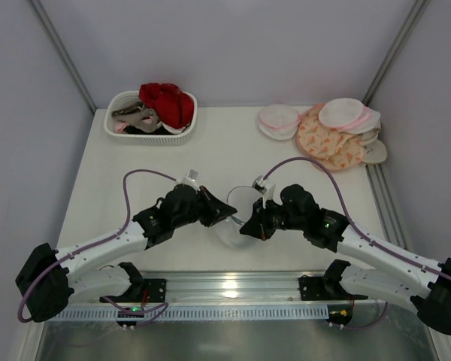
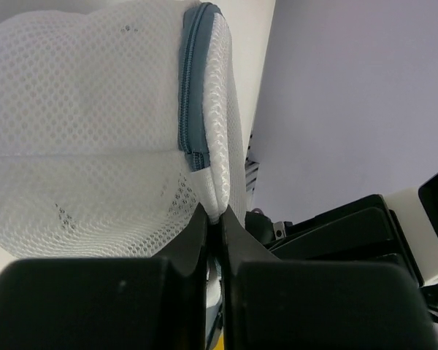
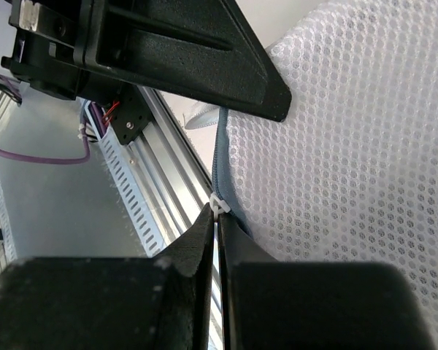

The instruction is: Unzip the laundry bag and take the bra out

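The laundry bag [image 1: 236, 216], a round pouch of white mesh with a grey zipper rim, is held up off the table between both arms. My left gripper [image 1: 224, 213] is shut on a fold of its mesh [image 2: 217, 213], just below the zipper's end [image 2: 196, 157]. My right gripper [image 1: 249, 226] is shut on the small white zipper pull [image 3: 219, 205], at the grey zipper tape beside the mesh [image 3: 350, 160]. The left gripper's black finger [image 3: 204, 58] shows above it. The bra is hidden; no part of it shows through the mesh.
A white basket [image 1: 117, 125] at the back left holds a red garment [image 1: 167, 101] and a grey-pink one [image 1: 132, 114]. Pink-rimmed round pouches [image 1: 278, 119] and peach patterned pouches [image 1: 328, 141] lie at the back right. A metal rail [image 1: 225, 287] runs along the near edge.
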`<state>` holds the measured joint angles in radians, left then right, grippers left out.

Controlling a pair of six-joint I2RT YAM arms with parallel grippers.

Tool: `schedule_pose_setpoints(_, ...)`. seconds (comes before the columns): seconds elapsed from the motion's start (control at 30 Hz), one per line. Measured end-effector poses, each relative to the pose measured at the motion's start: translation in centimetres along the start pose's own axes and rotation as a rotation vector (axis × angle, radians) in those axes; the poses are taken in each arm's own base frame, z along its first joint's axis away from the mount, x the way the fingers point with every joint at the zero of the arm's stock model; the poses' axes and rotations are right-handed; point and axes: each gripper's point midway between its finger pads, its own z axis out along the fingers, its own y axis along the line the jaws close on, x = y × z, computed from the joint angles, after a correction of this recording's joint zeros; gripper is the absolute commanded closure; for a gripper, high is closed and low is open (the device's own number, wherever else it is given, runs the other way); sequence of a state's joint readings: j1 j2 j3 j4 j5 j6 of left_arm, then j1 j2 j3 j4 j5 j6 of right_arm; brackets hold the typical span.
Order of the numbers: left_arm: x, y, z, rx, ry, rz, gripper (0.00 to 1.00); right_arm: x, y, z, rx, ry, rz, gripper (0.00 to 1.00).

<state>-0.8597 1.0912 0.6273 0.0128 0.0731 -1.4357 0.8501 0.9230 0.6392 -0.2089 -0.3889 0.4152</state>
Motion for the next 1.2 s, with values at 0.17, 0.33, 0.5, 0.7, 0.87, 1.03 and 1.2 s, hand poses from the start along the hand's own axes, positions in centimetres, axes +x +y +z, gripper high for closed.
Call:
schedule_pose_setpoints(0.17,-0.4,0.1,0.0,-0.006,-0.024,0.011,1.00,0.1,-0.6,-0.1,0.034,0.001,0.001,0.96)
schedule_pose_setpoints(0.33,-2.3,0.3,-0.8,-0.011,-0.085,0.040,1.00,1.0,-1.8,-0.4,0.108,0.035,0.012,0.96)
schedule_pose_setpoints(0.5,-4.1,0.9,-1.2,-0.014,-0.093,0.087,1.00,1.5,-3.3,-0.7,0.198,0.063,0.025,0.96)
schedule_pose_setpoints(0.7,-3.5,0.6,-0.1,-0.005,0.036,0.224,1.00,1.9,-6.4,-1.1,0.382,0.103,0.050,0.96)
schedule_pose_setpoints(0.87,-3.0,-1.1,0.8,0.037,0.146,0.408,1.00,2.0,-9.0,-1.4,0.544,0.128,0.063,0.96)
schedule_pose_setpoints(1.03,-5.1,-2.0,2.0,0.079,0.208,0.487,1.00,1.2,-9.8,-2.1,0.603,0.093,0.050,0.97)
schedule_pose_setpoints(1.2,-6.3,-2.1,4.8,0.093,0.288,0.473,0.94,-0.4,-9.1,-3.4,0.595,0.012,0.029,0.96)
